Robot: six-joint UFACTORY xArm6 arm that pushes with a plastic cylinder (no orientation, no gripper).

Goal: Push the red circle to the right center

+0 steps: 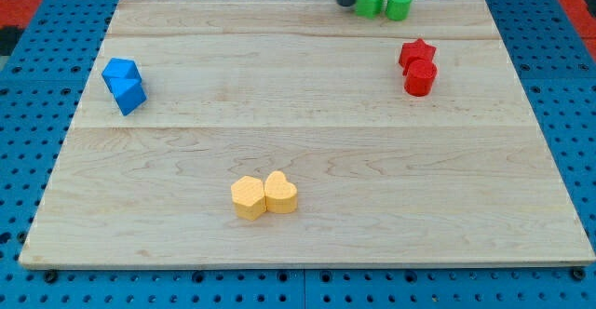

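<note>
The red circle (420, 78) is a short red cylinder at the view's upper right, touching the red star (416, 53) just above it. My tip (345, 2) is at the view's top edge of the board, just left of the green star-like block (370, 0), which touches the green cylinder (399, 4). The tip is well up and to the left of the red circle.
The wooden board (307, 141) lies on a blue pegboard. A blue triangular block (120, 70) and a blue cube (128, 94) touch at the left. A yellow hexagon (248, 197) and a yellow heart (280, 193) touch at the bottom middle.
</note>
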